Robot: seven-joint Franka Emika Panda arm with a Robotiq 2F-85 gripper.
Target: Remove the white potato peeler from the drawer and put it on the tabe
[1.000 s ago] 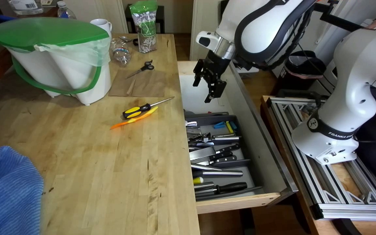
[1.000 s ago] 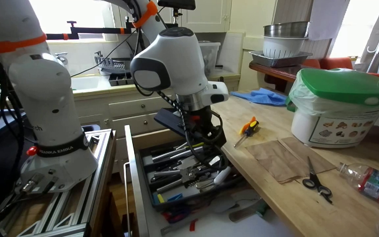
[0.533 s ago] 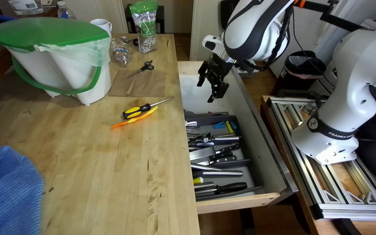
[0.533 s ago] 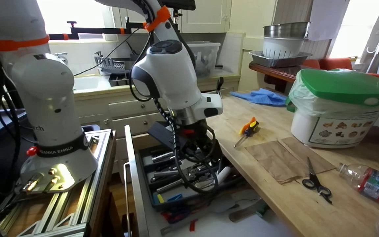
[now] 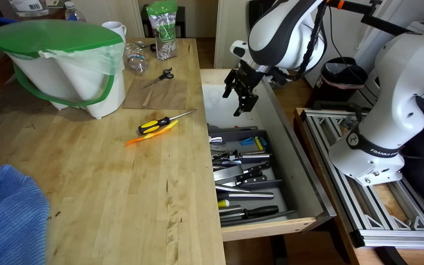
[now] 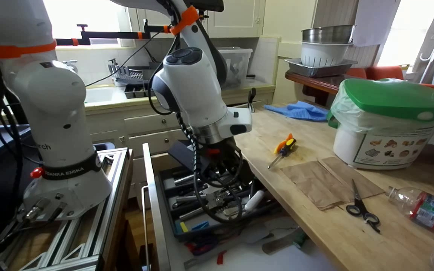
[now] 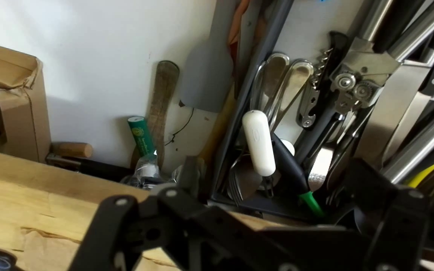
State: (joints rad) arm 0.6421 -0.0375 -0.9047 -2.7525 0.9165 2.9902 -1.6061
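In the wrist view, the peeler (image 7: 259, 145) is free above; tray wall (image 7: 272, 37) bars left; black handle (image 7: 290, 165), right; table (image 7: 32, 180), near.

1 white peeler (image 7: 259, 145), 1 screwdriver (image 5: 165, 120), perhaps 3 black-handled knives (image 5: 250, 175).

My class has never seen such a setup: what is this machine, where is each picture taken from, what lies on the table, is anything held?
This is a white Franka robot arm. Both exterior views look on from outside it; the wrist view looks down from the arm itself into the open drawer. On the wooden table lie, among other things, a screwdriver, scissors, a paper bag, a plastic bottle and a blue cloth; a green-lidded white bin stands there. The arm's two-fingered tool hangs open above the drawer, holding nothing. The white peeler lies among metal cutlery in the drawer; its blade is hard to make out.
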